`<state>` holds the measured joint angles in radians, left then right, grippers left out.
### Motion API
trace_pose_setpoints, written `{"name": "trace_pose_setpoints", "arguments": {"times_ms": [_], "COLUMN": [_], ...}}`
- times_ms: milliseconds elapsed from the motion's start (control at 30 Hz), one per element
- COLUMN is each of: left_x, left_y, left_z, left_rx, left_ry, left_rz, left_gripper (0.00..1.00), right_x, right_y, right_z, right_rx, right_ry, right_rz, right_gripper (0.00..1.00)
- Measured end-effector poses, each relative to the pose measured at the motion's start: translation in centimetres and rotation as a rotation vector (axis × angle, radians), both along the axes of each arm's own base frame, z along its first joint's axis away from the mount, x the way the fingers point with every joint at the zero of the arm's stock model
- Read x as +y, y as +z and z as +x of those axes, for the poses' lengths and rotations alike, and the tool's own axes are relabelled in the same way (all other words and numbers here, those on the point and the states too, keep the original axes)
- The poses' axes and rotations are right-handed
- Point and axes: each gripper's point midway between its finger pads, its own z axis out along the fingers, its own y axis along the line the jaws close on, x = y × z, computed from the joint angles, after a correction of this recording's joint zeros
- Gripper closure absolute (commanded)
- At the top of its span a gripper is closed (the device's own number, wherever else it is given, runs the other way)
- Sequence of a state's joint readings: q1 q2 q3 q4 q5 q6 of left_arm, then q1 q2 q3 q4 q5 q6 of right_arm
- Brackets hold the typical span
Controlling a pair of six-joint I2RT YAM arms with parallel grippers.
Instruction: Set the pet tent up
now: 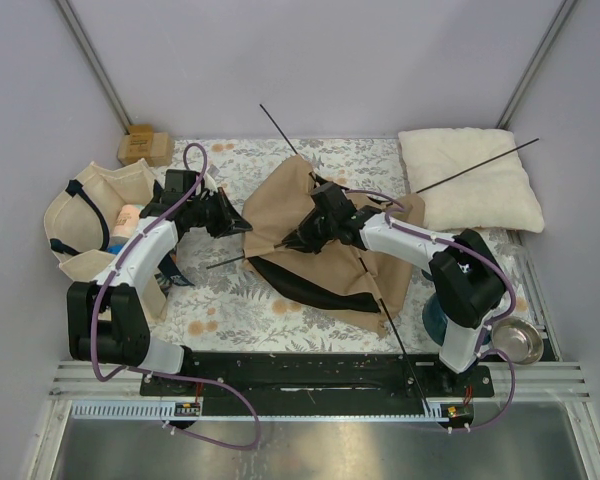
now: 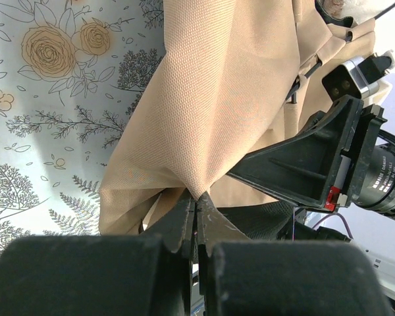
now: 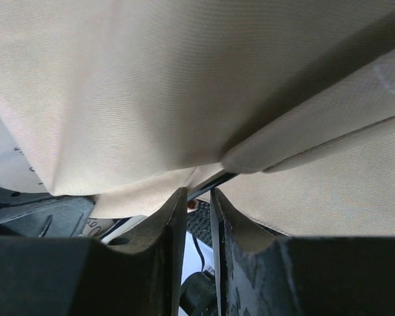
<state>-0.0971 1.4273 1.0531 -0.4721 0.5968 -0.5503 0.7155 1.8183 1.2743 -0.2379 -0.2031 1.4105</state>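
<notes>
Near the middle of the top view we see the pet tent (image 1: 285,200) lying in a crumpled heap on the flowery counter (image 1: 230,300). It is tan with a black edge along its lower side, and it is not standing up yet. Its thin dark poles (image 1: 477,166) stick out toward the upper middle, the upper right and the bottom of the frame.

The left pincer (image 1: 238,222) is at the left edge of the tent and touches it. From the left wrist we see the left pincer (image 2: 196,201) squeezed all the way together at the lower middle of the frame. A fold of the pet tent (image 2: 217,99) is nipped right at its tips, and the cloth spreads upward from there.

The right pincer (image 1: 292,243) sits on the tent, a little left of its middle and near the left pincer. From the right wrist we see the right pincer (image 3: 197,197) with only a thin slit between its tips. The pet tent (image 3: 184,85) fills the frame just above them, and a thin dark line runs down into the slit. We cannot tell if this pincer has hold of anything.

A beige tote bag (image 1: 80,215) lies at the left. A cream pillow (image 1: 470,195) lies at the upper right, with one pole over it.
</notes>
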Motion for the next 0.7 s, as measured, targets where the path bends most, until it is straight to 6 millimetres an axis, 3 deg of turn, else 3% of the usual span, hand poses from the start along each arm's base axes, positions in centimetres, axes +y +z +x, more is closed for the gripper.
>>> {"name": "trace_pose_setpoints", "arguments": {"times_ms": [300,367,533,700], "left_x": [0.0,0.0,0.4,1.7], "left_y": [-0.1,0.0,0.0,-0.3], "left_z": [-0.1,-0.1,-0.4,-1.5], "left_rx": [0.004,0.003,0.003,0.021], "left_ry": [0.001,0.002,0.01,0.038], "left_rz": [0.002,0.003,0.028,0.104], "left_gripper": [1.0,1.0,1.0,1.0], "right_x": [-0.4,0.0,0.8,1.0], "right_y": [-0.7,-0.6,-1.0,-0.9], "right_z": [-0.4,0.0,0.7,0.6], "right_rx": [0.025,0.018,0.023,0.028], "right_ry": [0.012,0.015,0.015,0.012], "right_rz": [-0.037,-0.036,-0.035,-0.031], "right_gripper": [0.71,0.75,0.99,1.0]}}
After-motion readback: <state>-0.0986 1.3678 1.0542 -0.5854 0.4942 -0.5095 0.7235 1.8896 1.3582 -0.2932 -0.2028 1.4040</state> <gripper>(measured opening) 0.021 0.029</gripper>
